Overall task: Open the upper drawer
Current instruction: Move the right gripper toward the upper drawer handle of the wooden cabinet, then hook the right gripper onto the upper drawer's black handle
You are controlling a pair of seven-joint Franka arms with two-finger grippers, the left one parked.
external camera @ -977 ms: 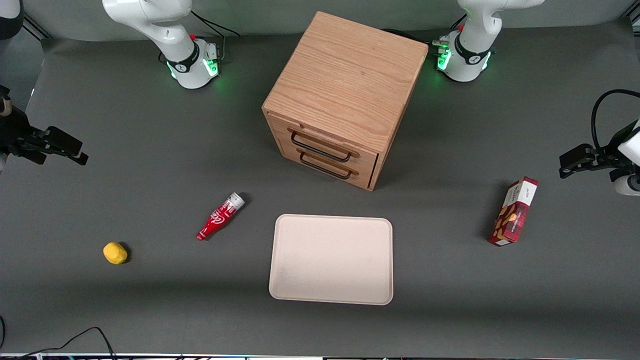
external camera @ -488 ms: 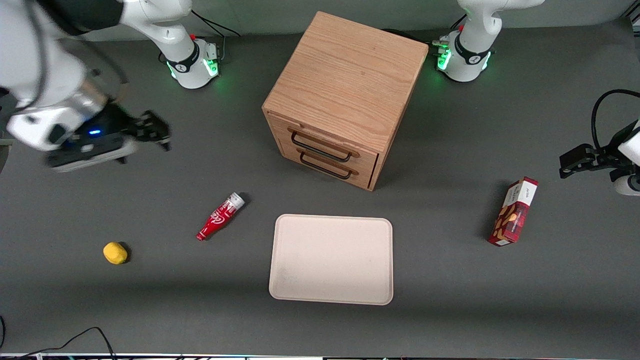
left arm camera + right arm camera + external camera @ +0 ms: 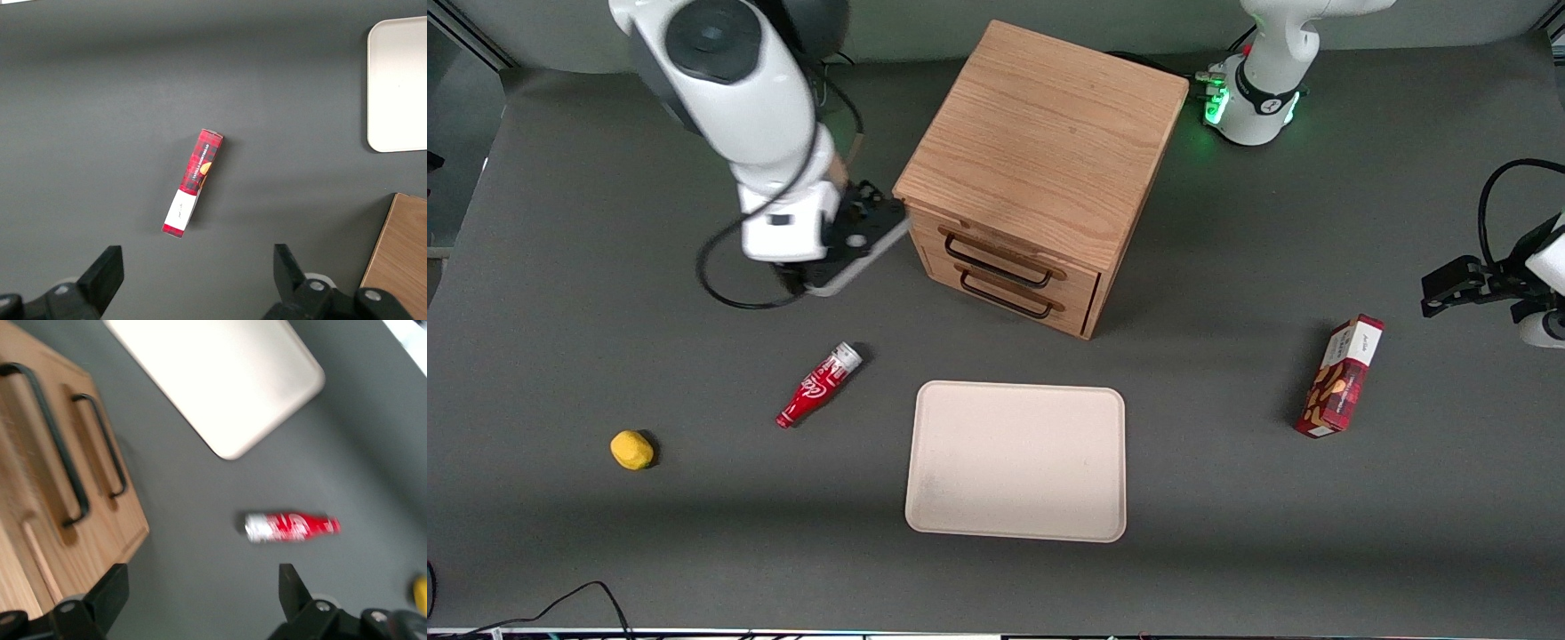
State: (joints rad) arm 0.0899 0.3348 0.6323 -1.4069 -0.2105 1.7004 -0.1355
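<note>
Light oak upper drawer (image 3: 1009, 260), black handle (image 3: 996, 260); red bottle (image 3: 818, 385); yellow lump (image 3: 631, 450); cream tray (image 3: 1016, 460).

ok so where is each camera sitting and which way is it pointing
Front view: high above the table looking down, at the cabinet, upper drawer, tray; the right arm's gripper hangs beside the cabinet's corner.
Right wrist view: on the working arm, looking down past its open fingers at the drawer handles and bottle.
Left wrist view: on the parked arm, looking down at the snack box.
Shared: all three show the tray.
</note>
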